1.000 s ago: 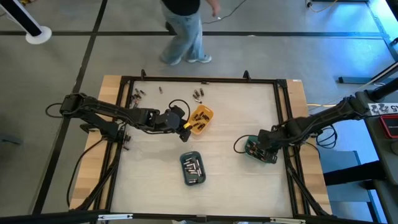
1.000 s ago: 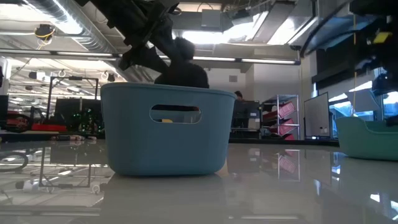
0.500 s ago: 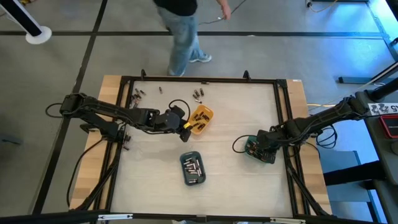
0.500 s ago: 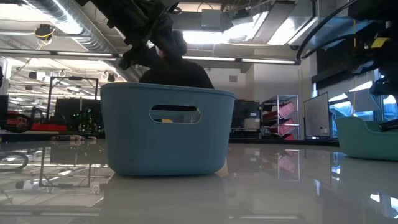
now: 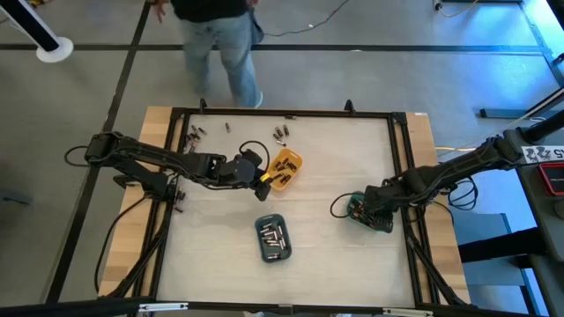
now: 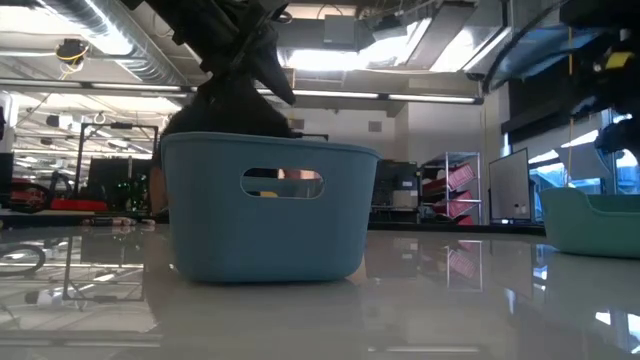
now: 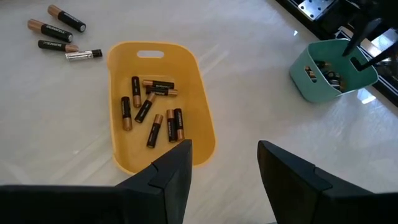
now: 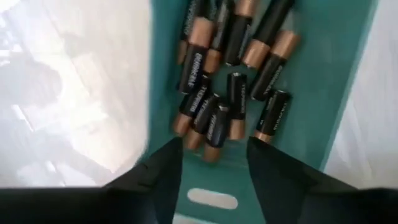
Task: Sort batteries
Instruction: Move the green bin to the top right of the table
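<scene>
My left gripper [image 5: 263, 181] is open just off the near-left end of the orange tray [image 5: 285, 169]; the left wrist view shows several batteries [image 7: 150, 112] lying in that orange tray [image 7: 202, 112] ahead of the left gripper [image 7: 224, 163]. My right gripper [image 5: 362, 210] is open over the green tray [image 5: 379, 220], and its fingers [image 8: 163, 171] stand above a heap of batteries [image 8: 217, 115] with nothing between them. The slate-blue tray [image 5: 272, 239] holds several silvery batteries. Loose batteries [image 5: 193, 135] lie on the table near the far edge.
More loose batteries [image 5: 280, 134] lie beyond the orange tray, and some [image 7: 59, 34] show in the left wrist view. A person [image 5: 216, 35] walks on the floor past the far edge. The slate-blue tray [image 6: 265, 210] fills the low view's middle. Bare tabletop lies between the trays.
My left arm has kept still, and my right gripper has opened wider. The person beyond the far edge has walked toward the table's left side.
</scene>
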### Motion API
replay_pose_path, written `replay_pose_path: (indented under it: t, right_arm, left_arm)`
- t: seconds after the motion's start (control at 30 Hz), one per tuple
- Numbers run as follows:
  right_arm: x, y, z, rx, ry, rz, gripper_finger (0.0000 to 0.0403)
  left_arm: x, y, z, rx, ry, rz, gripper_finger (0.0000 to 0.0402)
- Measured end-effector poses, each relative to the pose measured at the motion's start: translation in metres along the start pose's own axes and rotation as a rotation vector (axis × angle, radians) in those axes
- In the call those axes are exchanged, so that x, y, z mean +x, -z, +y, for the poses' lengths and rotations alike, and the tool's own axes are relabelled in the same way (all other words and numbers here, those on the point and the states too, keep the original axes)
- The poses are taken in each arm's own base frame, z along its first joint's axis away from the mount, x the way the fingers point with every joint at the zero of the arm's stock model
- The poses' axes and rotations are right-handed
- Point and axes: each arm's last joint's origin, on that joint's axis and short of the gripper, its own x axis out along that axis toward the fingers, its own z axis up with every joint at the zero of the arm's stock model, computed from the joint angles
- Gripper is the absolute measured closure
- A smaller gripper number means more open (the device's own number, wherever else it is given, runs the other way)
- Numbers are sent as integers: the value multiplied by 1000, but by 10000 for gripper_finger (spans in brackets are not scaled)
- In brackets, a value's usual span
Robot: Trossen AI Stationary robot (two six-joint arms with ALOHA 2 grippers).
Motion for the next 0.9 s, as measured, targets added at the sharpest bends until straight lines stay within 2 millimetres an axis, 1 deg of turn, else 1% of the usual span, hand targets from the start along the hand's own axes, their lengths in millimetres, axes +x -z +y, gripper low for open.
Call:
replay_pose_path:
  t: [0.07,0.17,0.23,0.37,0.47,0.57,0.77,0.9]
  right_arm:
    - [-9,-3,2,-1,50,-50,210]
    - [-26,-8,4,-6,142,-144,206]
    - [-32,-9,4,-20,178,-164,206]
    - [-32,-14,-3,-47,205,-146,205]
    - [-33,-21,-14,-23,244,-155,205]
    - [-34,-29,-26,18,247,-153,205]
    - [-33,-42,-45,50,177,-96,205]
    - [-27,-50,-48,36,103,-56,205]
  left_arm:
    - [0,0,0,0,0,0,229]
    - [0,-1,1,-2,-2,-1,229]
    - [0,-1,1,-2,-2,-2,229]
    - [0,-1,0,-1,0,-4,229]
    - [0,-1,0,4,0,-5,229]
    - [0,-2,-1,13,10,-16,229]
    - [0,-1,-2,30,12,-11,229]
    - [-1,1,-3,36,18,-7,229]
